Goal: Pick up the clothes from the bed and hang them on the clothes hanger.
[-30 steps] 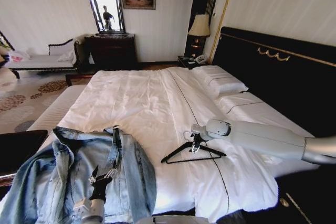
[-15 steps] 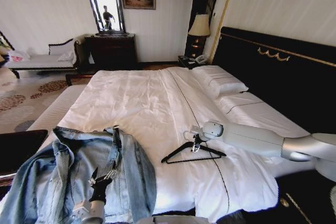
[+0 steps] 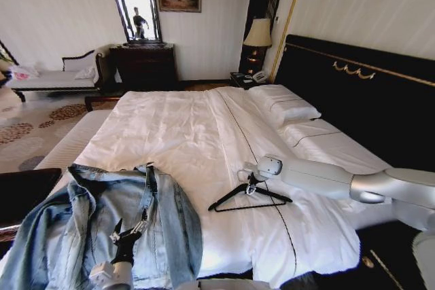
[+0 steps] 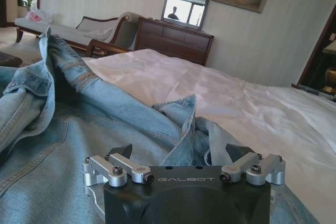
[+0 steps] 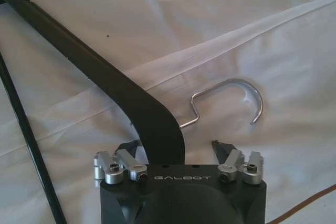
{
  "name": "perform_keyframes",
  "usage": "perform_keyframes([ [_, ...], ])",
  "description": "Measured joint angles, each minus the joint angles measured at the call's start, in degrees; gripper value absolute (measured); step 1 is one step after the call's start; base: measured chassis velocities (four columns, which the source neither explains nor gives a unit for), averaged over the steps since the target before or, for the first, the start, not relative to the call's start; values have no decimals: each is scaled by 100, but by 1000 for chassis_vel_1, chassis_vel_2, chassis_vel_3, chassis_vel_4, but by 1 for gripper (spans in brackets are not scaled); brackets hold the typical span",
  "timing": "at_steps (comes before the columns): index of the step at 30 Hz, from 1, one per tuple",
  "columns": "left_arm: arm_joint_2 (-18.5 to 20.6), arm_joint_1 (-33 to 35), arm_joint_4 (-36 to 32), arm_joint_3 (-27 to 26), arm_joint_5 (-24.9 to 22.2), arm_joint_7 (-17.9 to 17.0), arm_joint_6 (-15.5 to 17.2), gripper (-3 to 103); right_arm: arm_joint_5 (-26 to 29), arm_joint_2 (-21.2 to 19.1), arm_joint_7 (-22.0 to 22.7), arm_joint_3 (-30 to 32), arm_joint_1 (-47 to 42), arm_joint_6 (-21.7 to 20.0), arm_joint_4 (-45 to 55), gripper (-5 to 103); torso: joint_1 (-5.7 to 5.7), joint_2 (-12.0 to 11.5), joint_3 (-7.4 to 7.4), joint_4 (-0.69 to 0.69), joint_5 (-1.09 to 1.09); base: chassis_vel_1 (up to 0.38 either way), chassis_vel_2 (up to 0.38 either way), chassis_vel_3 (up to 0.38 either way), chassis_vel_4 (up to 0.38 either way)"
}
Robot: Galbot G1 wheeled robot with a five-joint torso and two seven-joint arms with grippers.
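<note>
**A:** Where do the task's things lie?

**B:** The clothes hanger lies flat on the white sheet of the bed, its silver hook turned toward the bed's far side. The denim jacket is spread at the bed's near corner, well apart from the hanger.

**A:** And your tools?

**B:** Your right tool stands over the hanger's apex, jaws wide, with the black shoulder bar running between them and off to one side; nothing is gripped yet. Your left tool hovers over the jacket, jaws spread apart, with a raised denim fold just ahead of it.

**A:** How do you do the step well?

**B:** Judged from this pose, close on the thick part of the bar beside the hook, not on the thin wire. Press down only enough to clear the sheet, lest you pinch cloth with the hanger.
</note>
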Motion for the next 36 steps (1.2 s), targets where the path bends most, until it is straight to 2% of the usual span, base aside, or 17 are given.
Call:
perform_keyframes([
  [1,-6,2,-4,-19,-22,-10,-8,100,0,21,-17,-36,24,0,-9,75,0,0,0,0,0,0,0,0,0],
  [2,-6,2,-4,-19,-22,-10,-8,100,0,21,-17,-36,24,0,-9,75,0,0,0,0,0,0,0,0,0],
  [4,-7,10,-5,-57,-52,-19,-24,100,2,77,-41,-78,63,0,-31,65,0,0,0,-2,1,0,0,0,0],
  [7,12,24,1,-82,-57,-34,-38,100,10,129,-48,-93,86,0,-66,59,0,0,0,-1,1,0,0,0,0],
  [10,34,32,-12,-120,-76,-49,-42,100,5,158,-50,-95,89,0,-94,43,0,0,0,0,0,0,0,0,0],
  [11,34,32,-12,-120,-76,-49,-42,100,5,158,-50,-95,89,0,-94,43,0,0,0,0,0,0,0,0,0],
  [13,30,29,-37,-134,-109,-54,-42,100,-23,139,-62,-96,97,1,-76,36,0,0,0,-1,1,0,0,0,0],
  [22,16,22,-16,-61,-110,-64,-37,100,-45,11,-36,-32,196,1,125,35,0,0,0,0,1,0,0,0,0],
  [27,10,9,-38,-77,-121,-78,-19,100,-309,-153,216,450,122,0,355,35,0,0,0,-1,1,0,0,0,0],
  [30,77,-11,-62,-188,-199,-121,24,100,-694,-345,542,1006,-54,1,710,35,0,0,0,1,0,0,0,0,0],
  [31,101,-14,-88,-233,-237,-132,52,100,-1010,-451,702,1248,-206,1,906,35,0,0,0,1,-1,0,0,0,0],
  [32,101,-14,-88,-233,-237,-132,52,100,-1010,-451,702,1248,-206,1,906,35,0,0,0,1,-1,0,0,0,0],
  [35,176,-21,-146,-469,-419,-195,178,100,-1742,-751,1164,2024,-854,0,1474,35,0,0,0,-2,4,0,0,0,0],
  [36,176,-21,-146,-469,-419,-195,178,100,-1742,-751,1164,2024,-854,0,1474,35,0,0,0,-2,4,0,0,0,0],
])
